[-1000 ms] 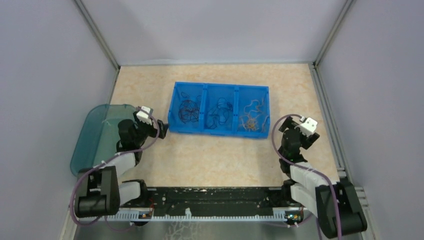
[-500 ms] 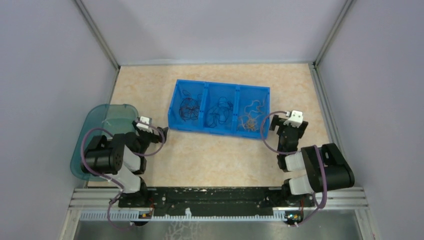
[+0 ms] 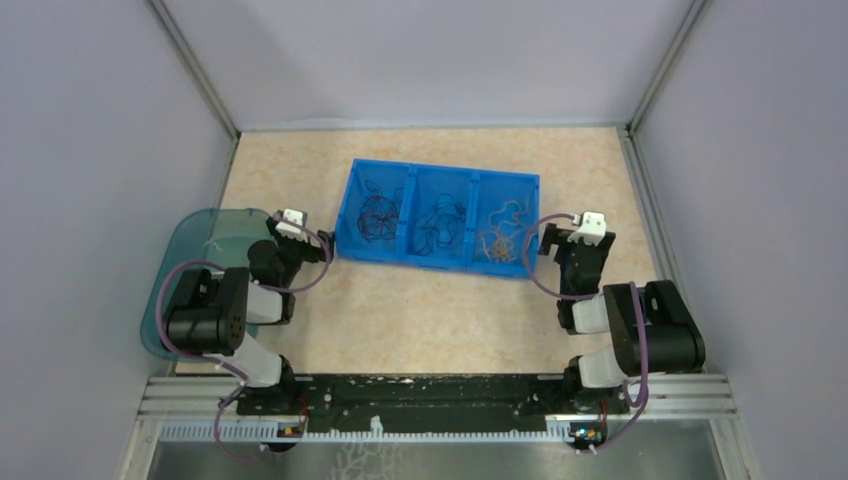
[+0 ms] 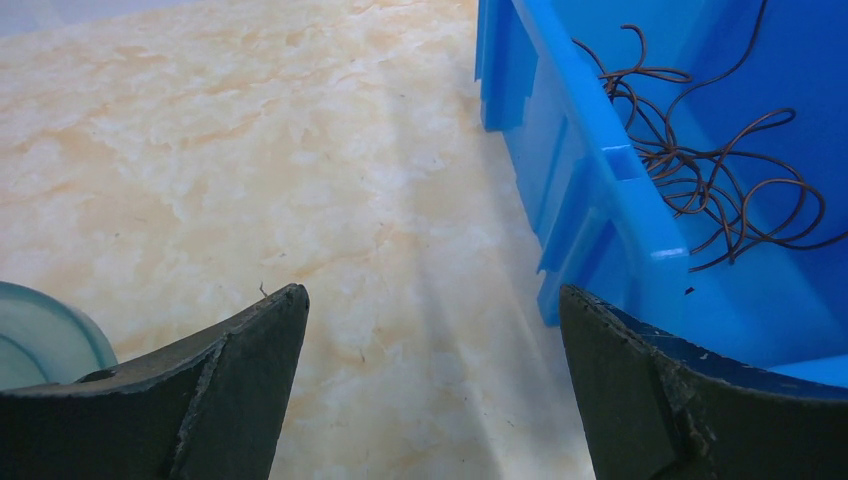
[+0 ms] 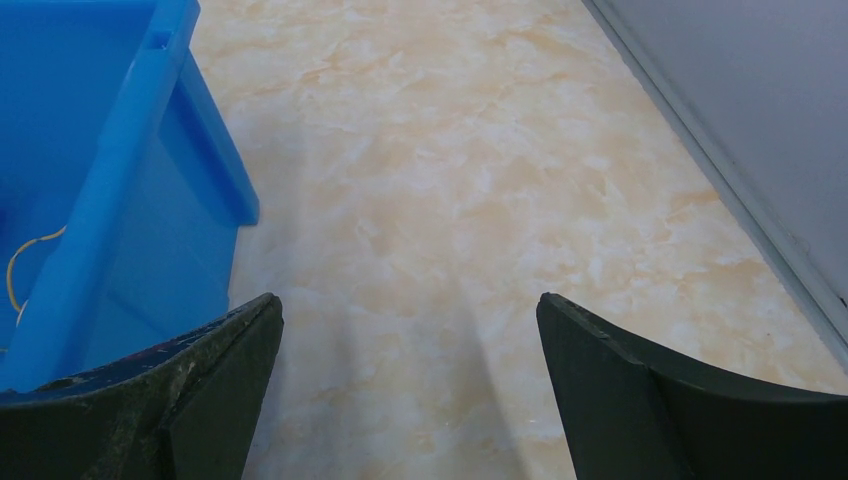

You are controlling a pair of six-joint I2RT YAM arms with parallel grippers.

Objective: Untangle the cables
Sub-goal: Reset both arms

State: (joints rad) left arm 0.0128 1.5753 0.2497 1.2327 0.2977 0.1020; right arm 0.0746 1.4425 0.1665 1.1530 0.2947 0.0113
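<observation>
The marbled desk point(image 3: 420, 310) fills the middle of the overhead view, with a three-compartment blue bin point(image 3: 433, 262) at upper centre. The cables point(image 3: 380, 218) lie inside it as thin, curly tangles: dark in the left compartment, black and blue in the middle, yellow-orange in the right. The left fingers point(image 4: 240, 380) are spread wide beside the bin's left end. The right fingers point(image 5: 620, 400) are spread wide beside its right end. Both hold nothing.

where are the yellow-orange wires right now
In the top view, the thin curly yellow-orange wires lie in the right-hand compartment of the blue plastic bin, mid-table, just left of the right pincer.
</observation>
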